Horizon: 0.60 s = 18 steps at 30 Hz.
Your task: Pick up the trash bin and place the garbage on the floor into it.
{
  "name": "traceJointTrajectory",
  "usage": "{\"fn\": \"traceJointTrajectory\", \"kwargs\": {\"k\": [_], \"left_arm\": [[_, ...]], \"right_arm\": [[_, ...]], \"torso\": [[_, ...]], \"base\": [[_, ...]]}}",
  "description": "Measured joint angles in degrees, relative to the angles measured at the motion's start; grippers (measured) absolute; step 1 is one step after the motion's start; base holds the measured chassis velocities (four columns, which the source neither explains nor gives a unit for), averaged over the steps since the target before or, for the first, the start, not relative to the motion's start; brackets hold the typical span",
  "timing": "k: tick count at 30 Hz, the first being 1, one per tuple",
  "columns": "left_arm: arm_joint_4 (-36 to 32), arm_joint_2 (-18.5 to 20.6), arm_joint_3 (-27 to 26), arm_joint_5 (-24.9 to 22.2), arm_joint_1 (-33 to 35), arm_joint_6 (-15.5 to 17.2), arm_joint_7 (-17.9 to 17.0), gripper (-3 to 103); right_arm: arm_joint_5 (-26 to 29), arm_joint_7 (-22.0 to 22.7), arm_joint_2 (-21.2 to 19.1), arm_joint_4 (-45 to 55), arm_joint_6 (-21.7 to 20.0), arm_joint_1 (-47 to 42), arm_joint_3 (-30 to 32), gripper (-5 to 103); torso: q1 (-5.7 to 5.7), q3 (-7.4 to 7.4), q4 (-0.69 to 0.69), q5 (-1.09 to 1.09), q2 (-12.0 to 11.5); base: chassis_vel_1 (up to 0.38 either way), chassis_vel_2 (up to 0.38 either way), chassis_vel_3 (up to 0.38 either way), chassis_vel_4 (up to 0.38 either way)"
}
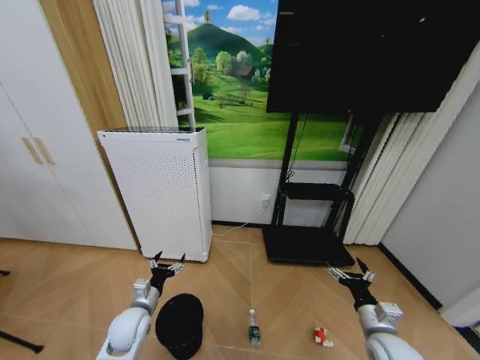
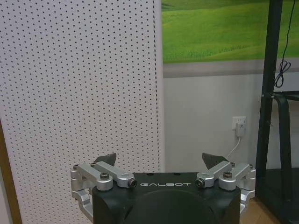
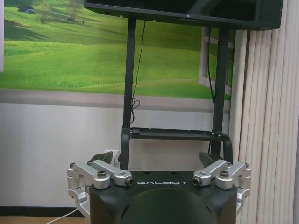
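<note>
Now both spread and empty, left end effector (image 1: 166,265) idle, clear of trash bin (image 1: 179,322) and plastic bottle (image 1: 254,331); right end effector (image 1: 349,273) idle.

White arms; black "GALBOT" wrist housings; silver screwed linkages; dark pointed fingers (image 2: 108,158).

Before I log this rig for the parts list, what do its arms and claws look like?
Both arms are rounded white shells ending in grey wrists. The left claw and right claw each have a black body marked GALBOT, silver bolted linkages and dark pointed fingertips.
</note>
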Motion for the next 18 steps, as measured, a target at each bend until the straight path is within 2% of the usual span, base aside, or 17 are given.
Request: {"fn": "traceJointTrajectory", "kwargs": {"k": [18], "left_arm": [[-0.7,0.2,-0.1,0.0,0.4,0.0,0.1,100]], "right_arm": [[0.2,0.0,0.2,0.5,0.1,-0.4,0.2,100]], "torso": [[-1.63,-2.56,0.00,0.00,-4.2]], "base": [[0.000,0.000,0.000,0.000]]}}
